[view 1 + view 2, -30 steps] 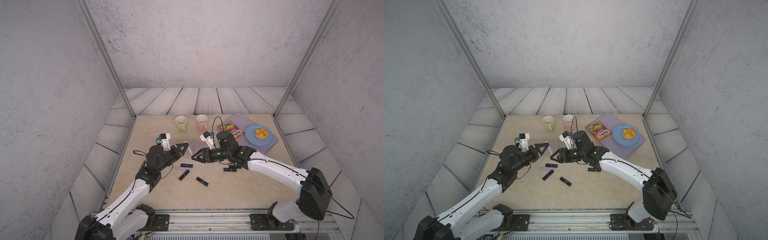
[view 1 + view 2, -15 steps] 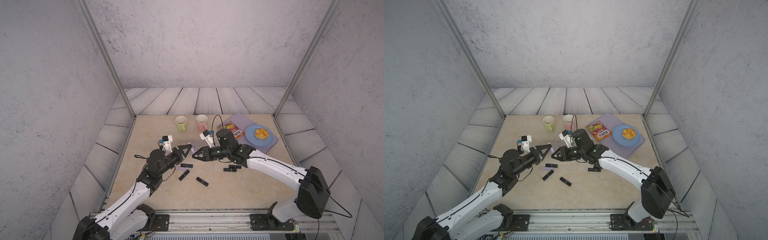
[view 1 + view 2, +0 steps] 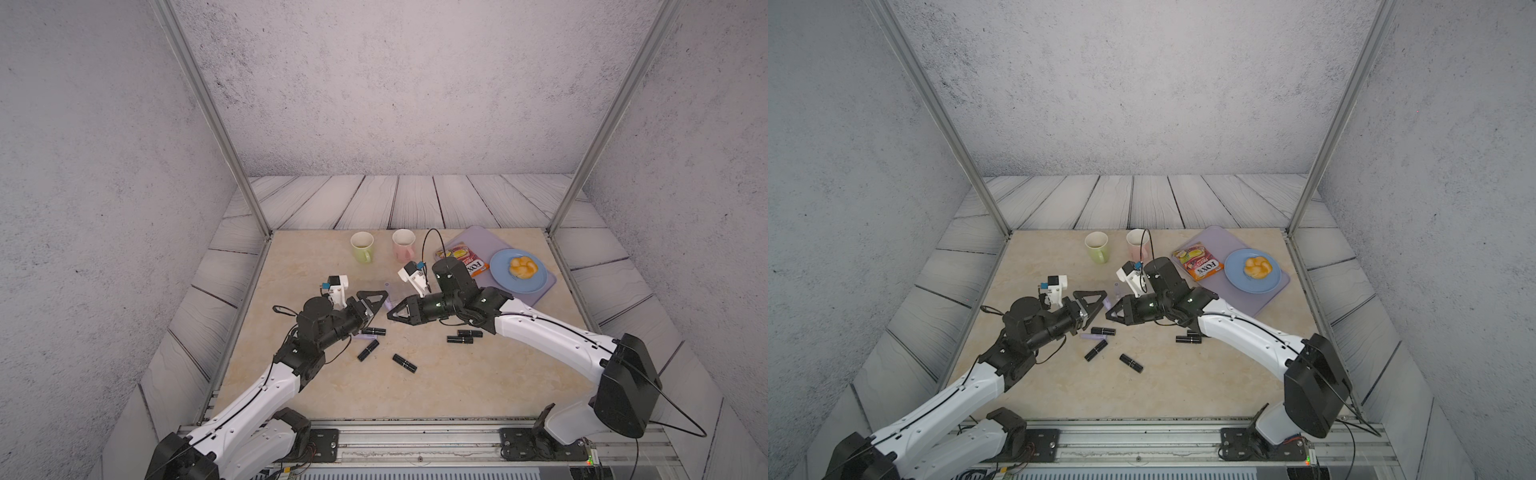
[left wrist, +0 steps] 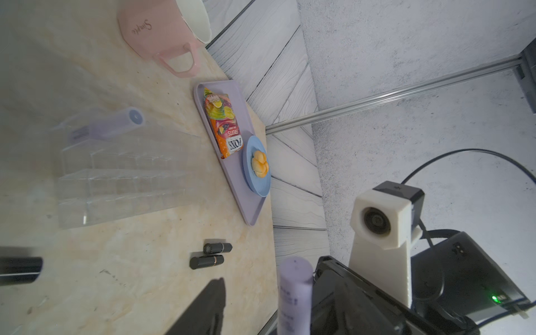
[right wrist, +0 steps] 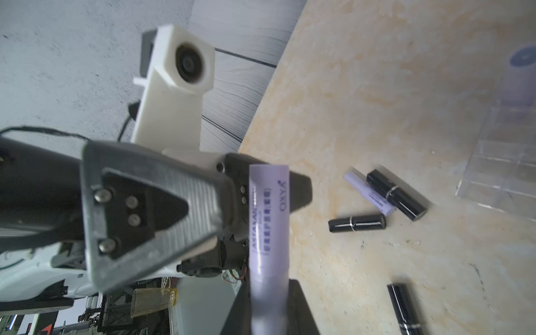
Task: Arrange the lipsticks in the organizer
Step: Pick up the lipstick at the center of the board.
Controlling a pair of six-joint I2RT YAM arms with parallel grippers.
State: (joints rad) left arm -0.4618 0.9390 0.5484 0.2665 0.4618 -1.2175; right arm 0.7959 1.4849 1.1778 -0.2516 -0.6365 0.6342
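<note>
The right gripper (image 3: 391, 316) is shut tight on a lilac lipstick (image 5: 268, 232). It holds the tube up in the air over the table (image 3: 457, 386), right in front of the left gripper (image 3: 376, 302). The left gripper is open, and one of its fingers (image 5: 130, 217) stands a little way off from the tube. The tube says "OXY" in purple letters. The other small print on it is too blurry to read.

The organizer (image 4: 130, 179) is a clear box with lots of little square cells. It sits on the table near the two grippers, in front of the pink mug (image 4: 162, 32). A second lilac tube (image 4: 116, 126) stands up in a cell at one corner of it.

A third lilac tube (image 5: 368, 193) lies flat on the table, touching a black lipstick (image 5: 396, 194). Two more black ones (image 3: 368, 350) lie close by. Another black pair (image 4: 206, 262) lies side by side near the right arm.

The pink mug says "Simple" in curly letters. A green mug (image 3: 362, 246) stands beside it. A big lilac tray (image 3: 540, 286) holds a snack packet (image 3: 1198, 261) that says "FOX'S" and "FRUITS". Next to the packet is a blue plate (image 3: 498, 274) with a yellow bun (image 3: 523, 267) on it.
</note>
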